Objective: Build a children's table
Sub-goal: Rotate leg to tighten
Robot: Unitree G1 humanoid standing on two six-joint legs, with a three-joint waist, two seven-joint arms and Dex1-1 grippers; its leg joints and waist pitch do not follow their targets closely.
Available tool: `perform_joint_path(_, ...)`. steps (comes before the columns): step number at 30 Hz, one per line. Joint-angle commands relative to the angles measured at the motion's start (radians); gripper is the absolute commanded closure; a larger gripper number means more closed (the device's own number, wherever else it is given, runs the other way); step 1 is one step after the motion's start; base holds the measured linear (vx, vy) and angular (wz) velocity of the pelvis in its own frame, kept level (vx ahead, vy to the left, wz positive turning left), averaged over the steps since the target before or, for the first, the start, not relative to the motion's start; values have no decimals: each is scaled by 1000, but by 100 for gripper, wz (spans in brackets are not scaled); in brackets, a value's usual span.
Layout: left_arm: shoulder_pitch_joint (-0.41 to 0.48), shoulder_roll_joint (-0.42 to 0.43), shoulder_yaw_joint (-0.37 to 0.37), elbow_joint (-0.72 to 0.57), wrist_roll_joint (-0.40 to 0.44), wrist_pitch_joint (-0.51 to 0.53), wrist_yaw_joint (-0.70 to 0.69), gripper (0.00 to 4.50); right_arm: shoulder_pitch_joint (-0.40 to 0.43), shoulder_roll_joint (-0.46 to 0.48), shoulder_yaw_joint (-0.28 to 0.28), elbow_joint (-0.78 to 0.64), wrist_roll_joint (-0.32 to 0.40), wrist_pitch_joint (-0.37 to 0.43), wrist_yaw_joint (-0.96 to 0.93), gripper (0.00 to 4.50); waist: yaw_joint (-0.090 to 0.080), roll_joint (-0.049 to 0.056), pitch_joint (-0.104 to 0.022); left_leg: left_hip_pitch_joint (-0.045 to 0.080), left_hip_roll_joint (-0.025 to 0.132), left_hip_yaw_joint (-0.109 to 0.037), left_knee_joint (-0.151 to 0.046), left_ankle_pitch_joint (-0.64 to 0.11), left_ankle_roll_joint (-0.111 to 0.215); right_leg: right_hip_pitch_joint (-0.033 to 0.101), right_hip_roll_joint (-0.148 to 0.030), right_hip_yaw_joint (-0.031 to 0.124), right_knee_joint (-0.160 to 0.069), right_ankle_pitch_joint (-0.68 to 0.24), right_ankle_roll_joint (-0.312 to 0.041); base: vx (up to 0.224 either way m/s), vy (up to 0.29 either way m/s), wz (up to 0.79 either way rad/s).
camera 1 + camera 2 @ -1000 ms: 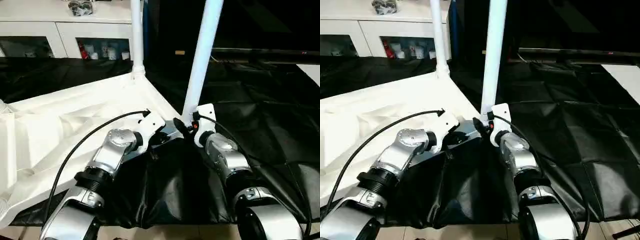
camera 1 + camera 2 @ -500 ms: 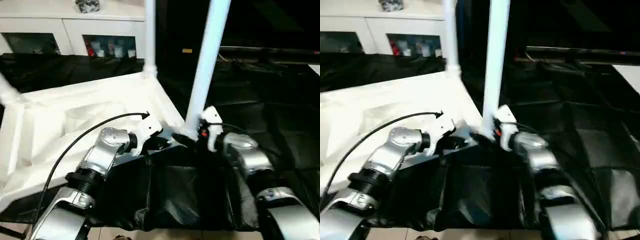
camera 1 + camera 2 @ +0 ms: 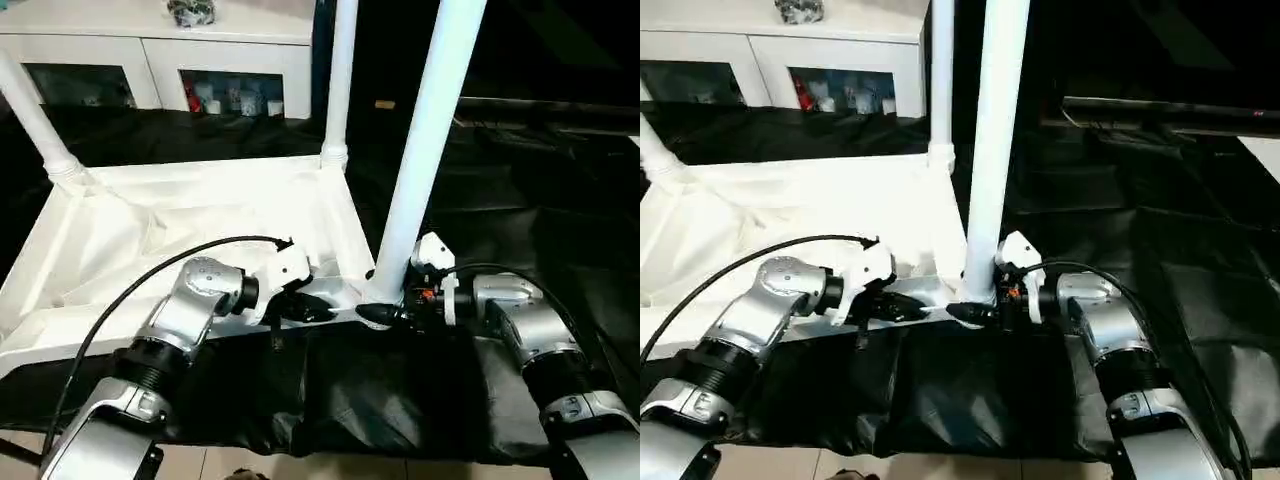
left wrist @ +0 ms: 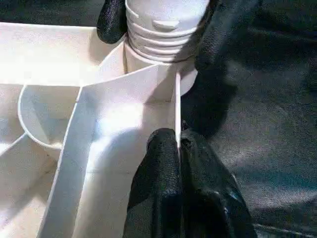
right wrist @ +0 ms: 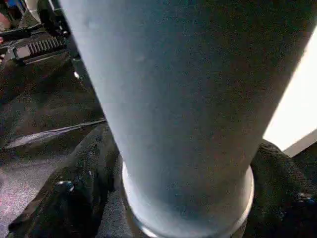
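Over that last second our right gripper (image 3: 385,313) swung round the base of the near leg (image 3: 420,170): it had sat at the near right side of the leg with the forearm running up from below, and now it reached in from the side, its two black fingers (image 4: 110,22) straddling the ribbed collar where the leg met the corner socket. We read that as a turn of the wrist, probably one stroke of screwing the leg home. Our view had shifted as well, and the table itself had turned, bringing the third leg (image 3: 35,115) into sight on the left.

Our left gripper (image 3: 300,308) had moved along with the table. Its fingers (image 4: 163,173) were pinched shut on the thin edge wall of the table top (image 3: 180,225), just beside that same corner, holding the top through the twisting.

The right gripper's jaws stood fairly wide, one finger on each side of the collar. We judged them closed round the leg rather than hanging free, though we could not see how firmly they bore on it.

The children's table lay upside down on the black sheet (image 3: 520,200), ribbed underside up, in front of the white cabinet (image 3: 150,60). Three legs stood upright in their corners: the near one, the far one (image 3: 340,80) and the one at the left. We could not see the fourth corner, so we could not say how much of the job was left.
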Motion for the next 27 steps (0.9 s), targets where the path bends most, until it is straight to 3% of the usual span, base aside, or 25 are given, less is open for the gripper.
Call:
perform_joint_path(1, -16, -29, 1, -7, -43, -28, 15, 450, 13, 31, 78, -37, -1, 11, 77, 119, -2, -2, -68, 37, 57, -22, -76, -269, 35, 31, -42, 18, -63, -187, -244, 0, 0, 0)
perform_joint_path(5, -13, -30, 4, -15, -40, -24, 13, 450, 9, 41, 73, -28, -2, 7, 59, 147, 1, -4, -69, 35, 56, -21, -73, -243, 49, 33, -44, 18, -60, -161, -254, 0, 0, 0)
perform_joint_path(11, -8, -50, 24, -29, -31, 12, 101, 450, 28, 95, 40, -30, 9, 18, -50, 171, -1, -9, -65, 35, 56, -23, -76, -268, 37, 29, -46, 19, -64, -222, -239, 0, 0, 0)
perform_joint_path(14, -21, -74, 41, -17, -14, 32, 186, 450, 20, 139, 13, 10, -14, -13, -191, 174, -13, -9, -63, 38, 55, -28, -81, -313, 7, 24, -48, 21, -72, -299, -215, 0, 0, 0)
perform_joint_path(15, -27, -88, 47, -17, -10, 47, 217, 450, 5, 169, -10, 47, -29, -27, -303, 174, -15, -9, -62, 38, 54, -29, -81, -324, 3, 24, -47, 20, -75, -317, -210, 0, 0, 0)
perform_joint_path(16, -44, -123, 54, -12, 5, 76, 292, 450, -26, 228, -51, 120, -47, -21, -509, 175, -27, -2, -60, 40, 53, -31, -84, -355, -22, 15, -47, 22, -79, -353, -199, 0, 0, 0)
perform_joint_path(17, -45, -126, 55, -12, 6, 78, 298, 450, -28, 233, -55, 126, -48, -20, -525, 175, -32, -2, -61, 38, 52, -34, -86, -358, -33, 18, -47, 21, -77, -359, -196, 0, 0, 0)
perform_joint_path(18, -61, -156, 60, 2, 21, 94, 366, 450, -52, 274, -85, 171, -51, -9, -660, 175, -43, -2, -62, 32, 50, -40, -90, -369, -46, 23, -45, 17, -75, -371, -185, 0, 0, 0)
perform_joint_path(19, -63, -160, 60, 4, 23, 94, 376, 450, -54, 278, -89, 175, -51, -8, -674, 175, -45, 0, -64, 35, 50, -40, -91, -373, -49, 21, -44, 16, -76, -365, -183, 0, 0, 0)
perform_joint_path(20, -76, -179, 64, 19, 30, 97, 420, 450, -69, 304, -107, 196, -53, -2, -757, 175, -50, -7, -63, 39, 50, -36, -88, -387, -45, 15, -43, 19, -81, -349, -185, 0, 0, 0)
perform_joint_path(21, -81, -186, 64, 25, 33, 96, 436, 450, -77, 314, -112, 206, -57, 0, -795, 175, -50, -6, -63, 42, 48, -35, -86, -392, -43, 13, -42, 20, -82, -350, -186, 0, 0, 0)
perform_joint_path(24, -101, -211, 58, 54, 50, 63, 493, 450, -112, 359, -108, 243, -82, -42, -872, 175, -44, -9, -66, 36, 46, -31, -81, -357, -13, 17, -46, 22, -84, -317, -184, 0, 0, 0)
perform_joint_path(26, -101, -215, 53, 58, 56, 50, 495, 450, -122, 371, -112, 248, -74, -63, -850, 175, -44, -6, -67, 33, 46, -30, -80, -338, -1, 21, -44, 22, -81, -280, -186, 0, 0, 0)
perform_joint_path(27, -101, -215, 52, 57, 57, 49, 495, 450, -124, 373, -114, 249, -72, -66, -845, 119, -43, -6, -67, 32, 46, -29, -80, -329, 4, 22, -44, 22, -80, -266, -188, 0, 0, 0)
